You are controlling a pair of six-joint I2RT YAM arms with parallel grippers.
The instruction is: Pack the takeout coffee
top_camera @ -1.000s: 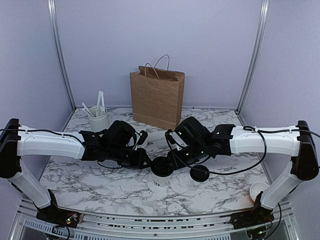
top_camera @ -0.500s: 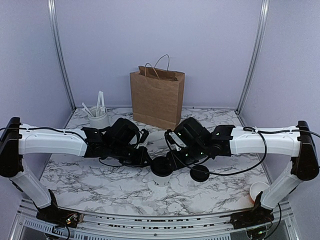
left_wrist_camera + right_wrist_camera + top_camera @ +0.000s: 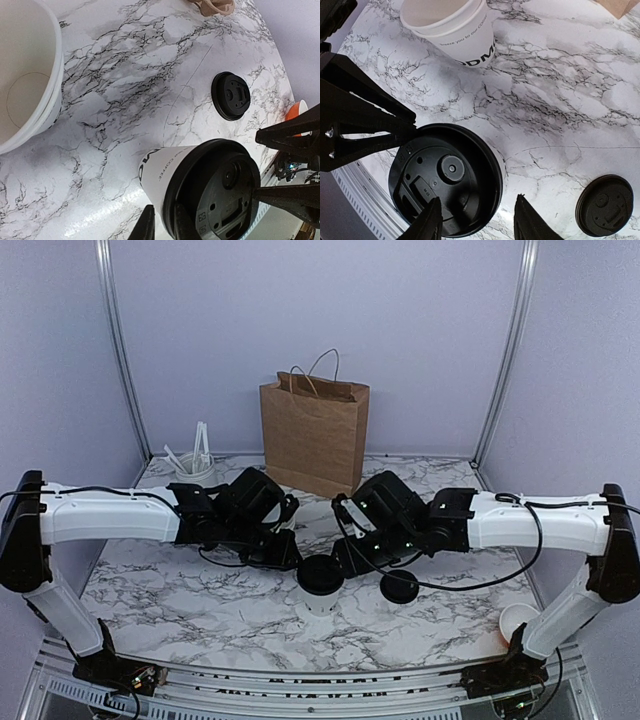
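Jaws, right: right gripper (image 3: 479, 222) stands apart, with one finger over the lid's near edge and the other clear of it. It is clamped on nothing.
Jaws, left: left gripper (image 3: 164, 226) is only narrowly apart at the lid rim. I cannot tell whether it pinches the rim or merely touches it.
Item: takeout coffee (image 3: 321, 577), upright on the marble tabletop (image 3: 180, 600), directly between the two pairs of jaws.
Destination: brown paper bag (image 3: 314, 435), upright, well beyond both pairs of jaws.
Nearby: loose black lid (image 3: 604, 205) outboard of the right jaws; lidless white cups (image 3: 452, 27) beyond them.
Handling: the right jaws should likely drop below the lid and close gently on the paper wall. Free the rim before lifting, and keep the cup upright.
Obscured: the left fingers are partly cut off by the frame edge, the cup's base is under its lid, and the lettering is partial. The bag's inside and the cup's fill are unseen.
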